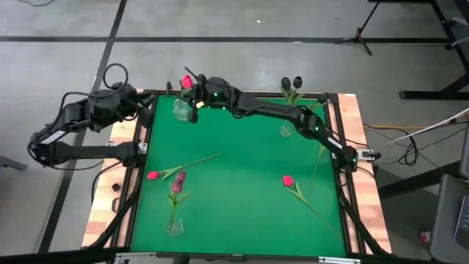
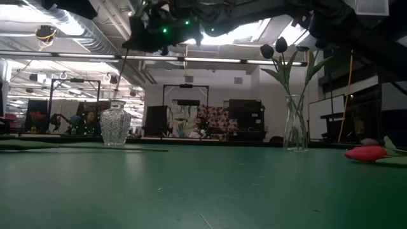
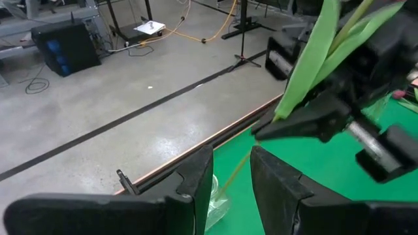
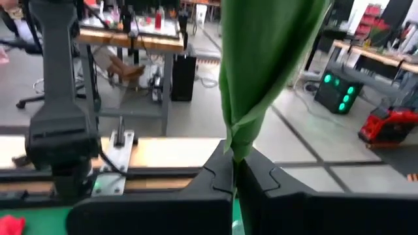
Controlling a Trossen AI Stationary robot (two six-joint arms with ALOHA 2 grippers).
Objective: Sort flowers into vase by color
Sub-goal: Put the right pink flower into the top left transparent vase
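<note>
Tulips lie scattered on my green bench (image 1: 242,198), and one is up in the air. My right claw (image 1: 196,105) reaches across to the far left corner and is clamped shut on the stem of a pink-red tulip (image 1: 187,81), whose head stands up just above the claw in the high view. In the right wrist view the fingers (image 4: 219,176) are pressed together on the stem with its green leaf (image 4: 261,72) rising between them.

The claw hangs over a small clear vase (image 1: 180,110) at that far left corner; in the low view this vase (image 2: 115,126) looks like cut glass and stands upright.

My left claw (image 3: 232,189) waits off the bench's far left edge, fingers a little apart and holding nothing that I can see.

At the far edge, right of centre, a tall clear vase (image 2: 296,124) holds at least three near-black tulips (image 1: 291,83).

A third clear vase (image 1: 174,226) near the front left holds two maroon-pink tulips (image 1: 179,180). Beside it another pink-red tulip (image 1: 153,175) lies flat, its stem running toward the middle. One more pink-red tulip (image 1: 288,180) lies on the right side, and a long green stem (image 1: 318,165) lies near the right edge; I cannot see its head.
</note>
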